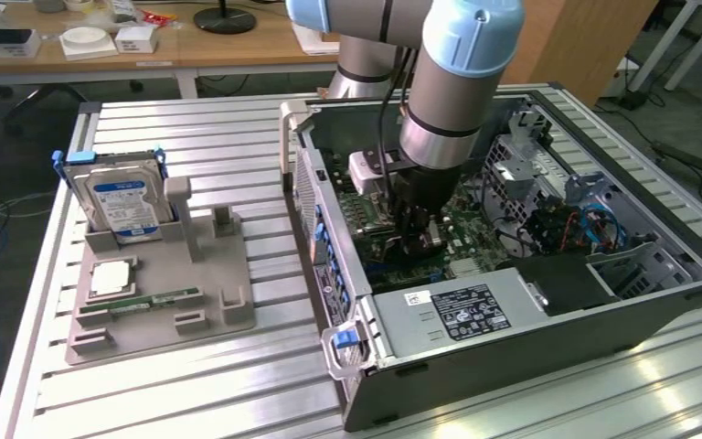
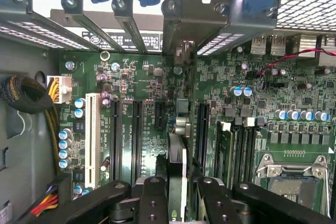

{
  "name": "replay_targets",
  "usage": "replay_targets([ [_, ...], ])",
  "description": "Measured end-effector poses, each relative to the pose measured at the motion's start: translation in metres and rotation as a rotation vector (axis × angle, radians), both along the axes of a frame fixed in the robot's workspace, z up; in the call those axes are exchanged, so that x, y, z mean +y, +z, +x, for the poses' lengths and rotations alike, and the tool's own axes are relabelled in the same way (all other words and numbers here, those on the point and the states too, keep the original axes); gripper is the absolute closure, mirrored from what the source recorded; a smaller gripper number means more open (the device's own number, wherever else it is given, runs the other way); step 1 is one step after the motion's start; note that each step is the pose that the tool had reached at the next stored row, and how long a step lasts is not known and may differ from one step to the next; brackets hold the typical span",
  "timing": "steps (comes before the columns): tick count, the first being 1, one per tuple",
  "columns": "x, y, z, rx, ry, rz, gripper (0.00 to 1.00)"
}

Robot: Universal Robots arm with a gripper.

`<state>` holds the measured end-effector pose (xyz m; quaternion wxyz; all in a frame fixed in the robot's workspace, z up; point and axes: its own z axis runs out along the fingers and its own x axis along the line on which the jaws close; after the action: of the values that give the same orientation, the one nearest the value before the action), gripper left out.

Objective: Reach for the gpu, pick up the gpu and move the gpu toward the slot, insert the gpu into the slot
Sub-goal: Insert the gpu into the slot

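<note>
My gripper [image 2: 178, 195] is down inside the open computer case [image 1: 643, 302], shut on the gpu [image 2: 177, 163]. I see the gpu edge-on, standing upright over the green motherboard [image 2: 294, 93]. Its silver end bracket [image 2: 178, 30] reaches the rear openings of the case. Black fingers [image 2: 152, 203] press on both faces of the card. Long black expansion slots [image 2: 137, 140] run parallel on either side of the card. The slot directly beneath it is hidden by the card, so I cannot tell whether the card is seated. In the exterior view the gripper [image 1: 419, 236] hangs over the board.
The square silver CPU socket [image 2: 294, 179] and memory slots [image 2: 239, 150] lie close beside the card. A cable bundle [image 2: 23, 95] lines the case wall. Outside the case, a grey holder [image 1: 162, 302] carries a hard drive [image 1: 125, 201], a CPU [image 1: 113, 274] and a memory stick [image 1: 143, 300].
</note>
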<state>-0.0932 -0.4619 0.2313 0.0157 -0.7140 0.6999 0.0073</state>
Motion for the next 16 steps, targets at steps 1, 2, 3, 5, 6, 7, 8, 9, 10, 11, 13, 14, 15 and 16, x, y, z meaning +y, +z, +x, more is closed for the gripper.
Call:
replay_targets([
  [1, 0.0, 0.0, 0.0, -0.0001, 0.0, 0.0001, 0.74],
  [2, 0.0, 0.0, 0.0, 0.0, 0.0, 0.0, 0.74],
  [3, 0.0, 0.0, 0.0, 0.0, 0.0, 0.0, 0.74],
  [5, 0.0, 0.0, 0.0, 0.0, 0.0, 0.0001, 0.74],
  [6, 0.0, 0.0, 0.0, 0.0, 0.0, 0.0, 0.74],
  [7, 0.0, 0.0, 0.0, 0.0, 0.0, 0.0, 0.74],
  [8, 0.0, 0.0, 0.0, 0.0, 0.0, 0.0, 0.74],
  [9, 0.0, 0.0, 0.0, 0.0, 0.0, 0.0, 0.74],
  [10, 0.0, 0.0, 0.0, 0.0, 0.0, 0.0001, 0.74],
  [11, 0.0, 0.0, 0.0, 0.0, 0.0, 0.0001, 0.74],
  [13, 0.0, 0.0, 0.0, 0.0, 0.0, 0.0, 0.74],
  [14, 0.0, 0.0, 0.0, 0.0, 0.0, 0.0001, 0.74],
  [15, 0.0, 0.0, 0.0, 0.0, 0.0, 0.0001, 0.74],
  [16, 0.0, 0.0, 0.0, -0.0001, 0.0, 0.0, 0.74],
])
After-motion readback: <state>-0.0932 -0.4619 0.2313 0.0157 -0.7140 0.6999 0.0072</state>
